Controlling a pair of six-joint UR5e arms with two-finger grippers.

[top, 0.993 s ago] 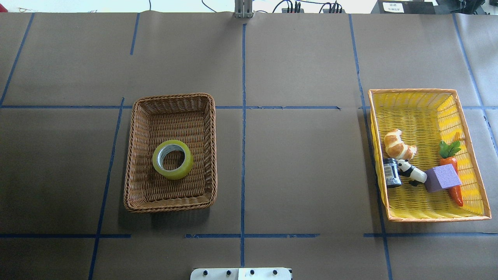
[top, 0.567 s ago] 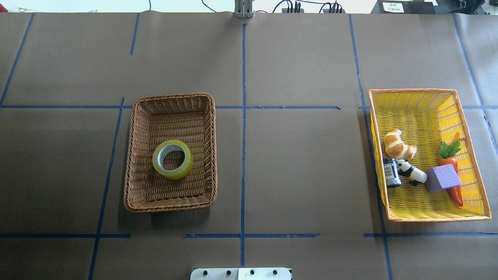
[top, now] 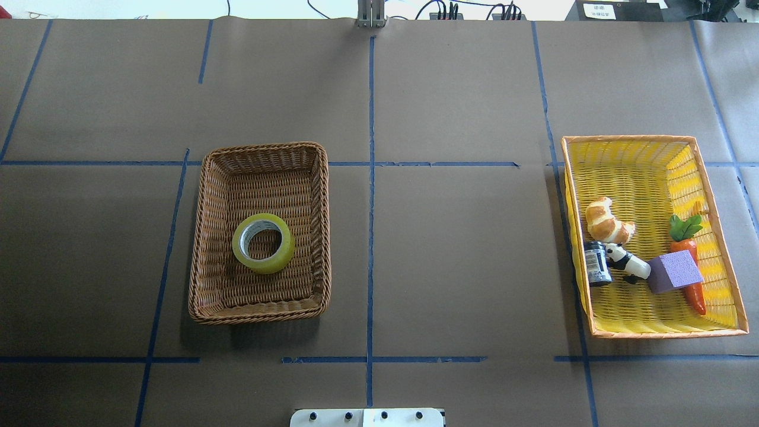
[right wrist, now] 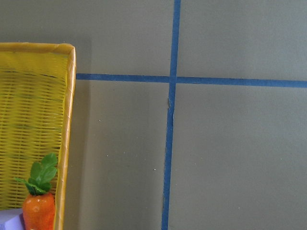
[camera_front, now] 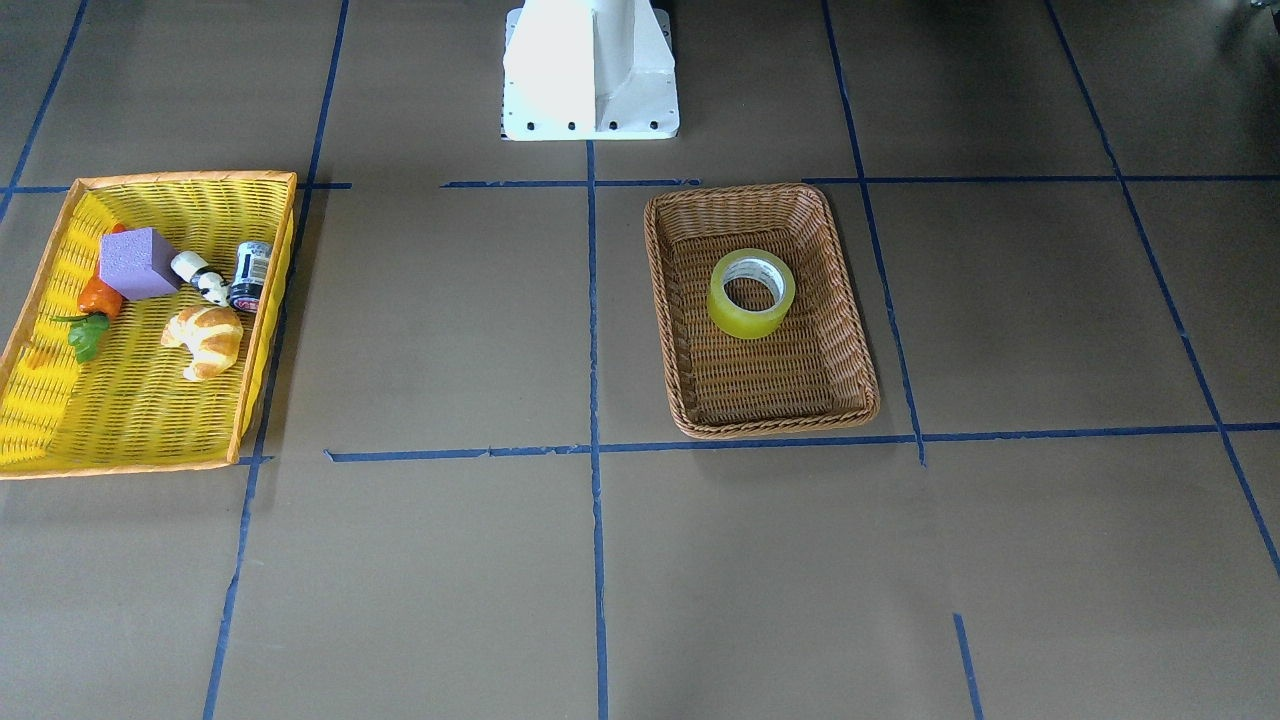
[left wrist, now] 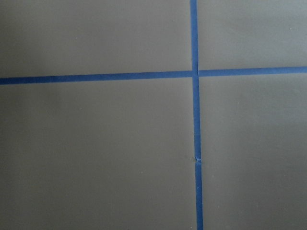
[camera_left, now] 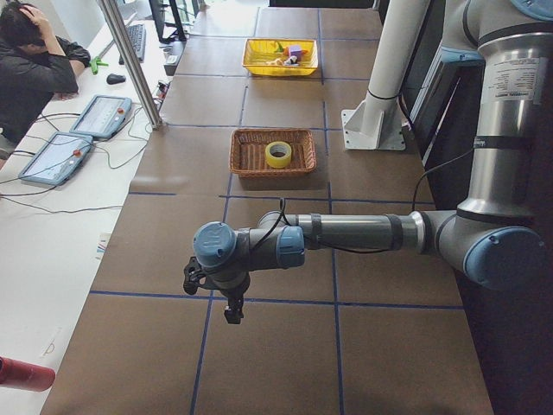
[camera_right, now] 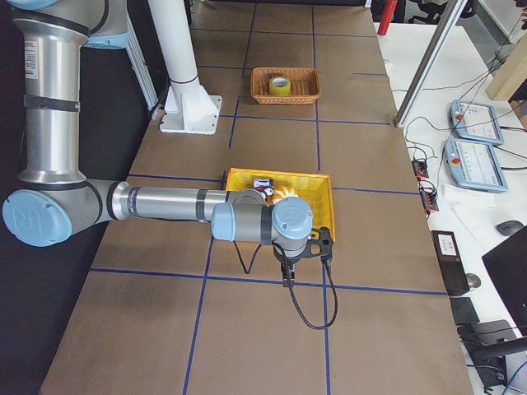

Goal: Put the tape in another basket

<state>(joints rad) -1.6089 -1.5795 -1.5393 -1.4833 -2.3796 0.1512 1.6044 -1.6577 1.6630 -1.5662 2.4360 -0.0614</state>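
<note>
The yellow-green tape [top: 270, 265] lies flat inside the brown wicker basket [top: 261, 155], left of the table's centre line. Both also show in the front-facing view, the tape [camera_front: 748, 320] in the basket [camera_front: 750, 205]. Neither gripper shows in the overhead or front-facing view. My left gripper [camera_left: 228, 308] hangs over bare table well short of the tape [camera_left: 278, 162]. My right gripper [camera_right: 288, 276] hangs beside the yellow basket's near end. I cannot tell whether either is open or shut.
A yellow basket with an orange rim [top: 628, 155] at the right holds a croissant [top: 608, 220], a small jar [top: 596, 264], a panda figure [top: 625, 261], a purple block [top: 674, 271] and a carrot [top: 691, 267]. Blue tape lines cross the brown table. An operator [camera_left: 30, 69] sits at the far side.
</note>
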